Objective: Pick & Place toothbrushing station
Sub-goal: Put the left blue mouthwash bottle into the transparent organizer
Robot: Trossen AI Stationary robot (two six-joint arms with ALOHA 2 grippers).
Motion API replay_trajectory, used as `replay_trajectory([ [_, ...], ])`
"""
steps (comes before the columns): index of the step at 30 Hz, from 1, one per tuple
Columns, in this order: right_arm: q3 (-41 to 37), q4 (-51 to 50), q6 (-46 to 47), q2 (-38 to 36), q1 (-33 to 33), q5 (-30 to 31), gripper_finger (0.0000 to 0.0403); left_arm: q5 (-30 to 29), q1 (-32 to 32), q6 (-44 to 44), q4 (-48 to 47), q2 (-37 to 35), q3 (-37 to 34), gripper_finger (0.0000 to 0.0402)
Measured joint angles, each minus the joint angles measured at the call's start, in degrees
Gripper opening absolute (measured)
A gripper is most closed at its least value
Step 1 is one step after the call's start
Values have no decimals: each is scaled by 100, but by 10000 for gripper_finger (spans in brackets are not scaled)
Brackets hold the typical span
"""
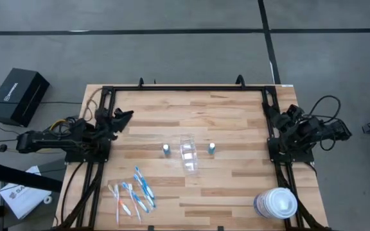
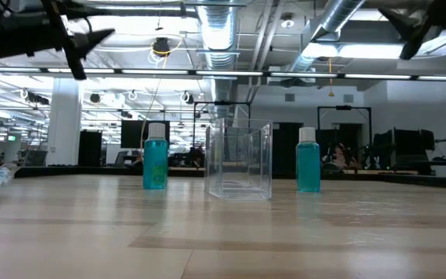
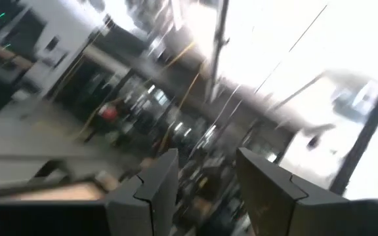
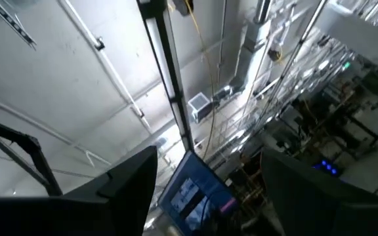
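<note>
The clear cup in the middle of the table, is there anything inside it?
Nothing shows inside the clear cup; through its walls only the room behind is visible. The toothbrushes lie on the table apart from it, and a teal tube stands on each side.

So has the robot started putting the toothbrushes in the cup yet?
Not yet. Done: nothing that shows; the clear cup stands empty between the two teal tubes. In hand: nothing; the left gripper and right gripper are both open, raised at the table's sides. Left: all the toothbrushes lie in a loose bunch near the front left.
</note>
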Motion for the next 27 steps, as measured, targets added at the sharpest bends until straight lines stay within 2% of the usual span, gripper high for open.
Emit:
replay_trajectory([
  [2,312,-68,-56,259,-3,-46,260,80,0,108,803,1,0,149],
  [5,925,228,-633,872,-69,-211,260,165,0,558,1937,59,77,149],
  [8,1720,392,-1361,1690,-279,-242,260,282,0,850,1850,164,522,149],
  [10,2330,209,-1916,2267,-458,-241,260,311,0,918,951,398,982,147],
  [13,3242,-724,-2349,3070,-775,-75,260,312,23,920,-1163,955,1856,141],
  [16,4198,-2136,-2324,3535,-1083,104,260,368,108,784,-3223,1627,2774,134],
  [19,5092,-3505,-2030,3764,-1359,85,260,872,192,791,-4766,2384,3630,129],
  [23,6052,-4751,-1951,3958,-1592,-54,260,1821,199,1038,-6128,3506,4515,127],
  [27,6681,-5417,-1951,4132,-1696,-226,260,2590,199,1632,-6798,4515,5194,133],
])
